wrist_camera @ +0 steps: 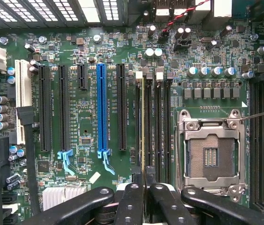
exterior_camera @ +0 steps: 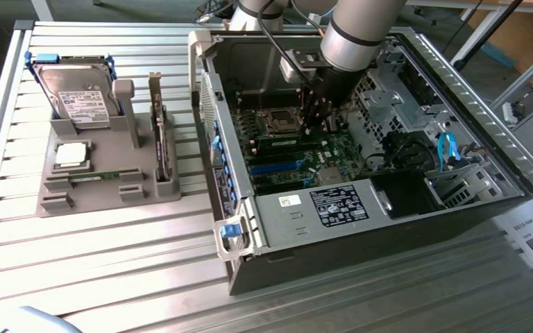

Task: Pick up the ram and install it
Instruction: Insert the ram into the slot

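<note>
My gripper (wrist_camera: 144, 188) is shut on the ram (wrist_camera: 143, 122), a thin board seen edge-on as a narrow yellowish line between the black fingers (wrist_camera: 131, 201). The ram lies along the row of black memory slots (wrist_camera: 156, 122), beside the empty silver CPU socket (wrist_camera: 211, 152). Whether it touches a slot I cannot tell. In the exterior view the gripper (exterior_camera: 319, 119) reaches down into the open computer case (exterior_camera: 359, 159), just over the motherboard (exterior_camera: 294, 152) next to the CPU socket (exterior_camera: 279, 121).
A blue expansion slot (wrist_camera: 102, 112) and black ones lie beside the memory slots. On the exterior view's left, a grey holder (exterior_camera: 91, 187) carries a hard drive (exterior_camera: 80, 94), a CPU chip (exterior_camera: 70, 156) and an upright green card (exterior_camera: 160, 135). Cables and a power supply (exterior_camera: 341, 205) crowd the case.
</note>
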Tool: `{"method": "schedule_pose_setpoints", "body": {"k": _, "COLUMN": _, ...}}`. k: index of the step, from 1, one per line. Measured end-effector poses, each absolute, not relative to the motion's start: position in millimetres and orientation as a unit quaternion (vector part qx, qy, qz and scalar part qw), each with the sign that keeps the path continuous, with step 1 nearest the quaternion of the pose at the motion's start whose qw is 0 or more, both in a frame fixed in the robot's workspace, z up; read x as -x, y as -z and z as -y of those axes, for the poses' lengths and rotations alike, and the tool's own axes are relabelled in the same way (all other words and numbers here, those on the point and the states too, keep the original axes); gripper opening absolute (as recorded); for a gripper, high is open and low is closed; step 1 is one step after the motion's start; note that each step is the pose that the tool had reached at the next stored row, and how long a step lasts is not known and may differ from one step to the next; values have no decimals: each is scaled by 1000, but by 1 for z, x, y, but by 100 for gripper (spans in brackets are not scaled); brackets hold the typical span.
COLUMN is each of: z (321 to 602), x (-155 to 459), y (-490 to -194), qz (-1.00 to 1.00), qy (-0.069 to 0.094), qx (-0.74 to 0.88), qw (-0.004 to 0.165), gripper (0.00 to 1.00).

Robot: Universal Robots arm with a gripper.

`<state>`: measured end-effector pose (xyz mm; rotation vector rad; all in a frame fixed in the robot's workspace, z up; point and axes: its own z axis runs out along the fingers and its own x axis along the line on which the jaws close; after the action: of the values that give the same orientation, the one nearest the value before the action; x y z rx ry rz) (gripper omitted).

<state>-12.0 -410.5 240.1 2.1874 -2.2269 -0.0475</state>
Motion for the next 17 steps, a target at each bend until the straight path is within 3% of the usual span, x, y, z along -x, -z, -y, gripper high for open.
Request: {"method": "schedule_pose_setpoints", "body": {"k": 17, "z": 410, "x": 12, "y": -238, "qz": 713, "qy": 15, "qx": -701, "qw": 10, "gripper": 12}}
